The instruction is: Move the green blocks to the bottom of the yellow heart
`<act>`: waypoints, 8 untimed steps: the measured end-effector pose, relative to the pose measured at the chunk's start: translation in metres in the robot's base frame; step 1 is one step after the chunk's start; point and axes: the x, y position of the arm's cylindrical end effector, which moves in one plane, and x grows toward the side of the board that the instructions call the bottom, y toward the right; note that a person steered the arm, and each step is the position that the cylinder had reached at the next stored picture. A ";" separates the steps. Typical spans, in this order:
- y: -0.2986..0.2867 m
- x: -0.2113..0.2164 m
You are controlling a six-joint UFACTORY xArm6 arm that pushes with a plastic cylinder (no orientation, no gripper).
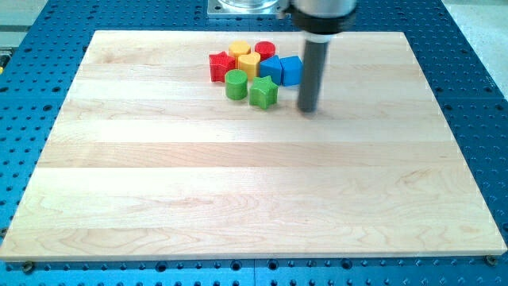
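Note:
A green cylinder [236, 84] and a green star-shaped block [263, 92] sit at the bottom edge of a tight cluster near the view's top centre. Just above them is a yellow heart-like block [249, 63], with a second yellow block [240, 51] behind it. A red star block [220, 65], a red cylinder [265, 50] and two blue blocks [272, 68] [291, 70] complete the cluster. My tip [308, 108] rests on the board just right of the green star and below the right blue block, touching neither.
The blocks lie on a light wooden board [254, 199] set on a blue perforated table [476, 95]. The arm's wider dark body [321, 16] hangs above the rod at the view's top.

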 end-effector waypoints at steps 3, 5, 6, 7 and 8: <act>-0.060 0.000; -0.080 -0.022; -0.097 -0.023; -0.101 -0.023; -0.068 0.012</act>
